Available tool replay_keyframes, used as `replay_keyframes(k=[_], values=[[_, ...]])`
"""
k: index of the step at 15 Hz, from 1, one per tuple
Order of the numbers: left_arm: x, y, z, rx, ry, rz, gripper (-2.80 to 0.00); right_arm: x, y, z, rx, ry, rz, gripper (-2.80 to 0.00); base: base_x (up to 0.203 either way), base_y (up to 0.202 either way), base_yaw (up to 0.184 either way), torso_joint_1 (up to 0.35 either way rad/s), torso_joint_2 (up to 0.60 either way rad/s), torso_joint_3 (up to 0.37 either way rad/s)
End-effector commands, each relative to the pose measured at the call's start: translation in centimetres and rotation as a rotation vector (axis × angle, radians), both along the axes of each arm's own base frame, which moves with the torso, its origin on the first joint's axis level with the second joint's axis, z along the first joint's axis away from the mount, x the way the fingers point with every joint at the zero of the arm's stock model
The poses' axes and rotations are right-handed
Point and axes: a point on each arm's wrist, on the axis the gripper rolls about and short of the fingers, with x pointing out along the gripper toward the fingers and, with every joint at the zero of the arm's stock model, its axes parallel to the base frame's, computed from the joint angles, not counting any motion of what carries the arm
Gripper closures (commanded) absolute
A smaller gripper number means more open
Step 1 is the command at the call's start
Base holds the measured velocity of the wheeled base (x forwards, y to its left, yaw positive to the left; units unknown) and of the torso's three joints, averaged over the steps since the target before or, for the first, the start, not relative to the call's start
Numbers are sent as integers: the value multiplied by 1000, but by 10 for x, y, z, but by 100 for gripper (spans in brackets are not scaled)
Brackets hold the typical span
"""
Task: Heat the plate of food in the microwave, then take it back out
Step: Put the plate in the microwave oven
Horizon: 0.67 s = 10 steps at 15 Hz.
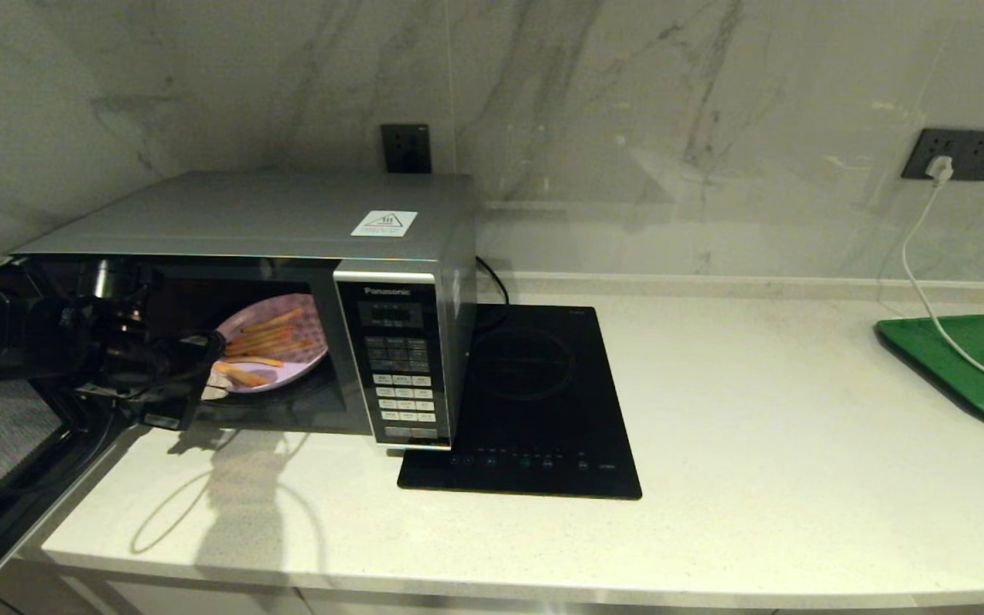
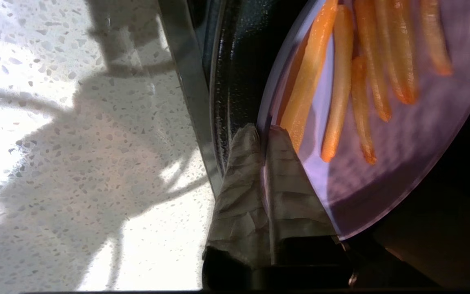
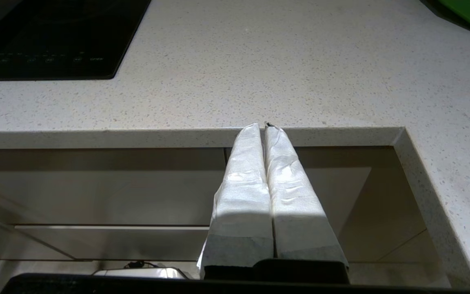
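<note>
At the microwave mouth: left gripper (image 2: 261, 134) reaches in from the open front, jaws clamped on the near rim of the plate of food (image 1: 274, 346).
Plate of food: inside the microwave (image 1: 304, 282) cavity, tilted, orange-yellow sticks lying across it.
Microwave: on the desk (image 1: 714, 478), door swung open to the robot's left, induction hob (image 1: 535, 401) just beside it.
Right gripper (image 3: 265, 130): parked above the desk edge, jaws pressed together, holding nothing.
Green tray (image 1: 970, 367): far right of the desk.

Pale speckled countertop (image 1: 757, 410) bearing microwave (image 1: 287, 256), black hob (image 1: 535, 401), green tray (image 1: 979, 367).
</note>
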Motion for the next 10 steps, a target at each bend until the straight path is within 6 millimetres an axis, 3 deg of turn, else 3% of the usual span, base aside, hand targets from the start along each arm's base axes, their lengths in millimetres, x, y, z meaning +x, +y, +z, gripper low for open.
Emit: replay_keyframes(k=[1,6,10], values=[[1,0,-2,-6,7,4,-280,0,0,0,1,1,0,0,0,0,0,0,0,0],[-3,0,7,-12,-20,-2,-280,0,0,-1,0,3,0,0,0,0,0,0,0,0],[-13,-2,32,-6,-88,-7,-280,0,0,0,1,1,0,0,0,0,0,0,0,0]])
